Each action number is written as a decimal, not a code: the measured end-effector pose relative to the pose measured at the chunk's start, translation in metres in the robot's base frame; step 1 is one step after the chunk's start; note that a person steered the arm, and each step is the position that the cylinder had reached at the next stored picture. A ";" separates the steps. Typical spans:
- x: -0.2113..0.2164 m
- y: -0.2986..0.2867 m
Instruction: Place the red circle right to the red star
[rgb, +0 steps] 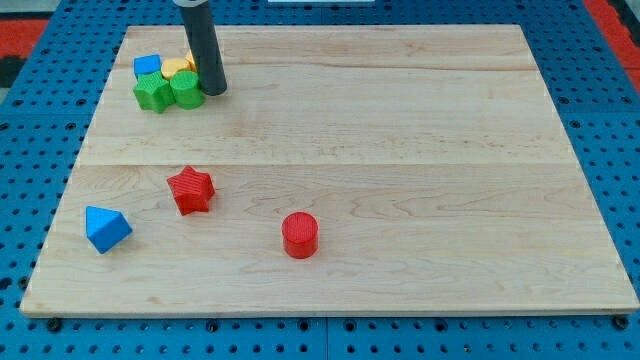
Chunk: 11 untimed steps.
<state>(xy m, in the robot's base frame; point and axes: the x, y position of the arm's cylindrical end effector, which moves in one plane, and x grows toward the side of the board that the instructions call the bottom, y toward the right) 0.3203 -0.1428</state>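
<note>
Worktop: we are working over a pale wooden worktop (400, 120) made of joined planks, lying on a blue perforated base (600, 110).
Rod: we are carrying no jaws, so nothing is being clenched or released; my tip (214, 90) is resting at the view's top left, just beside a green cylinder block (186, 89).
Cluster: a green star block (153, 93), a blue cube block (148, 67) and a yellow block (180, 66) are huddling there, well apart from the task's things.
Red star: the red star-shaped block (190, 190) is sitting low left.
Red circle: the red round cylinder block (299, 235) is lying to its right but nearer the view's bottom, so we judge it needing a nudge upward.
Blue wedge: a blue angular block (106, 229) is sitting left of the star, blocking nothing.
</note>
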 end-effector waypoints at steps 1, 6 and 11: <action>0.002 -0.006; 0.244 0.168; 0.165 0.047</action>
